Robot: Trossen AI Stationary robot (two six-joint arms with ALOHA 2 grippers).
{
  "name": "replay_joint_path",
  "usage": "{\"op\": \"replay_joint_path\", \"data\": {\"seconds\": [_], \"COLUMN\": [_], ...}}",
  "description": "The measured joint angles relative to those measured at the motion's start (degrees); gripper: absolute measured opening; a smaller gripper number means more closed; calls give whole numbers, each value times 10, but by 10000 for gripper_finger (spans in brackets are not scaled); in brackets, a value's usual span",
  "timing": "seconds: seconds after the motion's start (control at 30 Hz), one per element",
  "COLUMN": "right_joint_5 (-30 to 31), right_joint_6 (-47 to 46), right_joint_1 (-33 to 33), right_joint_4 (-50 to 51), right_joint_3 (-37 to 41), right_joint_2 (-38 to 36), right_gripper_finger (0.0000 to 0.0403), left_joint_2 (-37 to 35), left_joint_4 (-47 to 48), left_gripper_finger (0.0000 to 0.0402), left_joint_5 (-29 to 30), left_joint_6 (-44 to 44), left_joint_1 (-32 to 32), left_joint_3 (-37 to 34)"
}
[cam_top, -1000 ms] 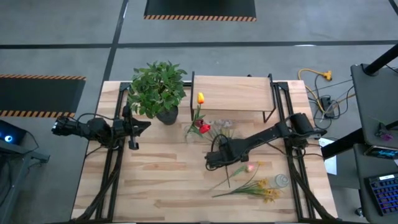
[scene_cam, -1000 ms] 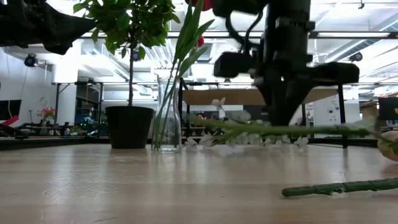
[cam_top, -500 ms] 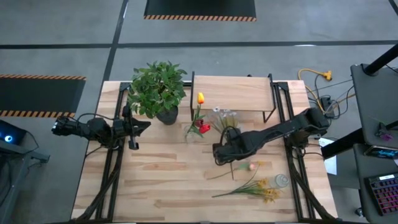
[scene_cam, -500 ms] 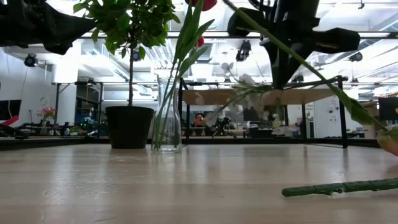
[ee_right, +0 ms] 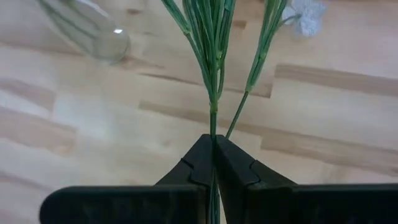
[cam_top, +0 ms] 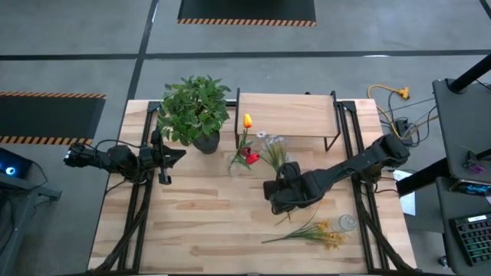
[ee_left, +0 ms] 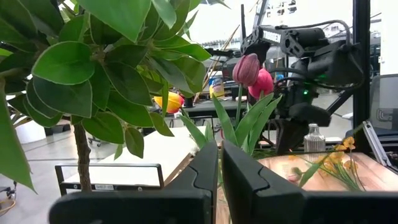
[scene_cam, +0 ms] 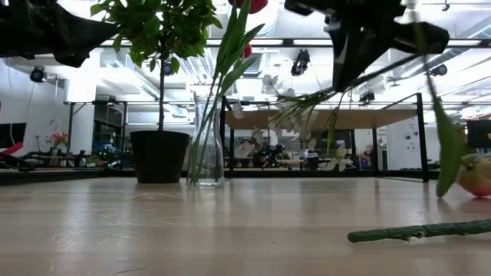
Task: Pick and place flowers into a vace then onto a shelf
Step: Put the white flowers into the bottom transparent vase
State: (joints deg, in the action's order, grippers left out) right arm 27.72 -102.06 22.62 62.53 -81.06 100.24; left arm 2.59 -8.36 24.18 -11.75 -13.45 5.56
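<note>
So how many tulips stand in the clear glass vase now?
3 in the clear glass vase: a yellow tulip nearest the pale wooden shelf, and a red tulip and a maroon tulip close together. Leaves may hide others.

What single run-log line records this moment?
right end effector: shut on white sprig, lifted | left end effector: shut, idle by potted plant | vase: holds tulips

White sprigs [cam_top: 270, 147] hang lifted off the table, stems clamped — blooms pointing to 11 o'clock. Tulips [cam_top: 247, 150] — red, yellow — stand in the glass vase [scene_cam: 206, 146]. Yellow flowers [cam_top: 321, 232] lie flat at 5 o'clock. The pale shelf [cam_top: 286, 113] sits at 12.
</note>
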Motion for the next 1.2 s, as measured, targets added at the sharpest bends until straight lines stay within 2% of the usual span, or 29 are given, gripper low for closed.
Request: {"op": "replay_joint_path", "data": {"seconds": [1.03, 1.2], "right_joint_5": [-8, -27], "right_joint_6": [-34, -40], "right_joint_1": [116, 128], "right_joint_4": [34, 70], "right_joint_3": [-91, -127], "right_joint_2": [-4, -5], "right_gripper_finger": [8, 8], "left_joint_2": [0, 0], "left_joint_4": [0, 0], "left_gripper_finger": [4, 4], "left_joint_5": [0, 0], "left_joint_6": [0, 0], "left_joint_1": [0, 0], "left_joint_3": [0, 0]}}
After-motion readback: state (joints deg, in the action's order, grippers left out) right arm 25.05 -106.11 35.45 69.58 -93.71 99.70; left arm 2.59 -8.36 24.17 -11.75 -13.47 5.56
